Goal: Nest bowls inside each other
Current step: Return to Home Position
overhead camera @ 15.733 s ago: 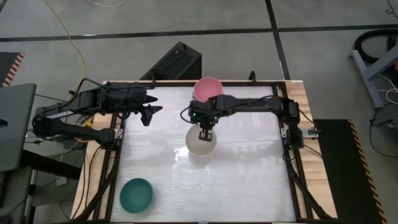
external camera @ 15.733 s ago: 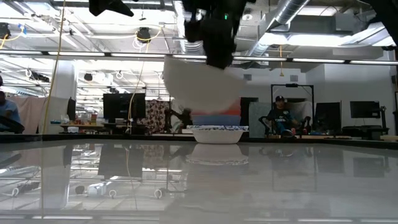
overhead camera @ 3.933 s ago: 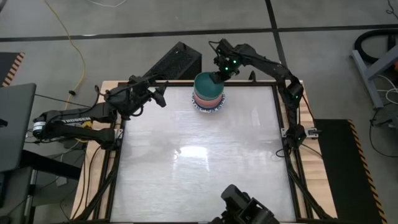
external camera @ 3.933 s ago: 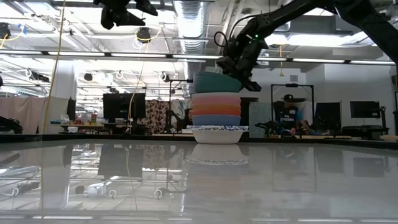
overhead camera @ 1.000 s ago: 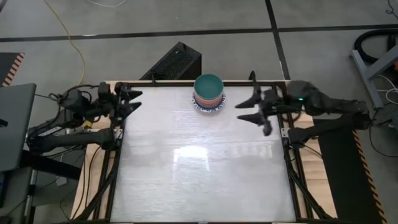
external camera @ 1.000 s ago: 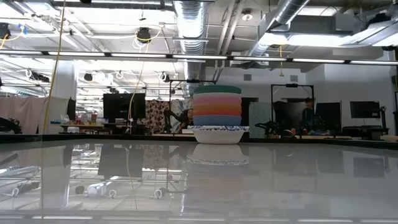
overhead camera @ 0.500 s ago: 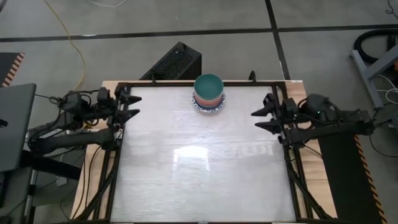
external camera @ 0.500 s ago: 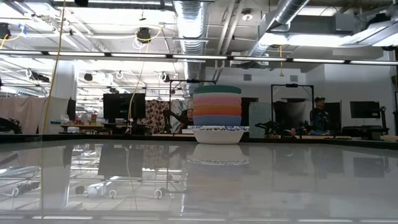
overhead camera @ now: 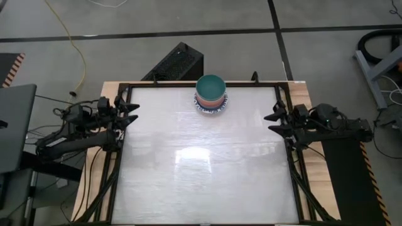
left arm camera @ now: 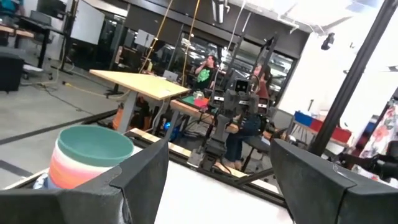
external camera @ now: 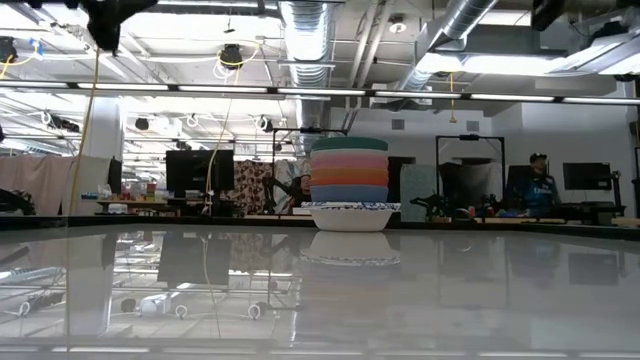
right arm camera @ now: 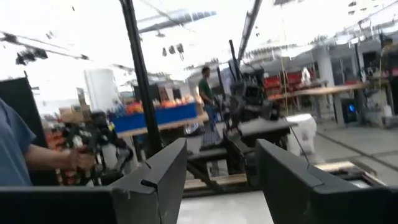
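Observation:
The bowls stand nested in one stack at the middle of the table's far edge, a teal bowl on top. In the low view the stack rests in a white bowl with a blue patterned rim that sits on the table. My left gripper hangs open over the table's left edge, pointing across the table. My right gripper hangs open over the right edge. Both are far from the stack, with nothing between their fingers. The left wrist view shows the stack beside one finger.
The white table top spreads between the two arms inside a black frame. A dark box stands on the floor behind the far edge. People stand in the room beyond; a person's blue-sleeved arm shows in the right wrist view.
My right gripper has drawn back from the table toward its right edge and risen, opening. My left gripper has kept its height and drawn slightly back at the left edge, also open. The stack of bowls has kept still.

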